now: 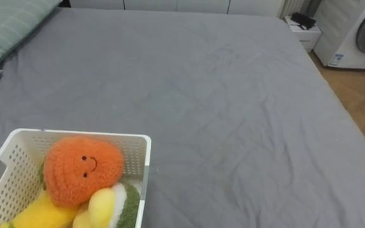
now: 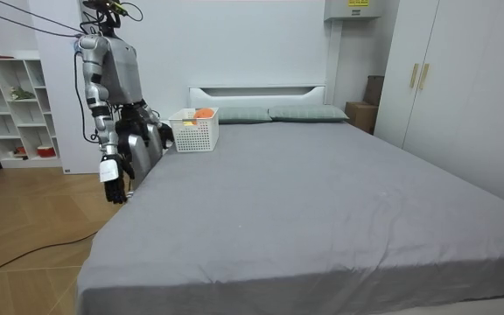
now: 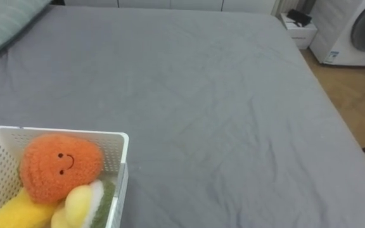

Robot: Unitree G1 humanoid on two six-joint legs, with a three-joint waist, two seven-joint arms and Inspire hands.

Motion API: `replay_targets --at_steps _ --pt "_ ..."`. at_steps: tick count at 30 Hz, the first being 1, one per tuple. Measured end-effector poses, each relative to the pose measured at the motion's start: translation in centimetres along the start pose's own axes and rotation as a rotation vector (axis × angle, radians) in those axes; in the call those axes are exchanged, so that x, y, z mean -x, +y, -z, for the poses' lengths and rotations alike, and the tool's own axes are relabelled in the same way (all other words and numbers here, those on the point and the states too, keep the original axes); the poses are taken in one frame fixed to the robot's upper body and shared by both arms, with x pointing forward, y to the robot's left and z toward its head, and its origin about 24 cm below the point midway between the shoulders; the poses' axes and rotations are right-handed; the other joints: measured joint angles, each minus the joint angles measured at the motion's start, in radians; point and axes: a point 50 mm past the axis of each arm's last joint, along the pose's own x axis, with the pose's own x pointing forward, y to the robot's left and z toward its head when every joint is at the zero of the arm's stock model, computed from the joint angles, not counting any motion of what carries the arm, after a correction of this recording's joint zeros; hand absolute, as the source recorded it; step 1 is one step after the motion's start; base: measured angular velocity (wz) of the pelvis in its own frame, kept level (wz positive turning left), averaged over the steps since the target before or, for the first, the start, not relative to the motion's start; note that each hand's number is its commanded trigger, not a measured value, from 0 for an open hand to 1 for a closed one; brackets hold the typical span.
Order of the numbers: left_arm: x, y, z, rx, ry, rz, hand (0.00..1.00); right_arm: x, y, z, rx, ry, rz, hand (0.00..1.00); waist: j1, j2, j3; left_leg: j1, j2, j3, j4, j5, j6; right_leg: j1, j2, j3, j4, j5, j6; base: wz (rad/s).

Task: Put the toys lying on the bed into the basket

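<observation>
Bed (image 1: 233, 114): grey sheet, lightly creased. It lies just beside the right hand, on the side away from the robot's back. No loose toy on any sheet I can see.
Robot: stands at the bed's long side near the head end, upright and facing across it.
Pillows (image 1: 5, 25): at the head end, well beyond the hand and higher.
Basket (image 1: 81, 134): white, perforated, on the sheet close to the robot's edge. It is above the hand and further toward the head end, well apart from it.
Orange plush (image 1: 81, 168): round, smiling face, in the basket. It sits on top of the pile, level with the rim or a little over.
Yellow plush (image 1: 43, 215): in the basket, under and beside the orange one.
Yellow-green-white plush (image 1: 116, 206): in the basket against the wall nearest the open sheet.
Right hand (image 2: 112, 179): hangs low at the robot's side beside the mattress, touching nothing. Too small to tell the fingers' spread.
Task status: looks done or nearly done, with every toy I see already in the basket.
Risk 1: the pile is high, so a tilted lift could roll the orange plush out.
Risk 2: the basket sits near the edge on a soft mattress, so an arm swing or a bump could tip it to the floor.
Risk 3: a toy outside these views would get missed.
</observation>
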Motion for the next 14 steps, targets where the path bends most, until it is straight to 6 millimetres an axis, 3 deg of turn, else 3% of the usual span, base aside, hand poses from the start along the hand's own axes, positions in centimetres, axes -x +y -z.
replay_targets --at_steps 4,14 --pt "0.18 -0.51 -0.13 -0.035 -0.016 0.021 0.0 0.1 0.95 -0.75 0.076 -0.035 -0.049 0.0 0.008 0.006 0.0012 -0.002 -0.001 -0.004 -0.001 0.0 0.0 0.003 0.0 -0.006 0.0 0.0 0.0 0.02" --pt "0.29 -0.91 -0.36 -0.104 -0.036 0.029 0.0 0.1 1.05 -0.77 0.167 -0.042 -0.07 0.0 0.026 0.0 0.0029 -0.018 -0.001 -0.007 0.001 0.0 0.0 -0.011 0.0 -0.019 0.001 0.0 -0.001 0.0"
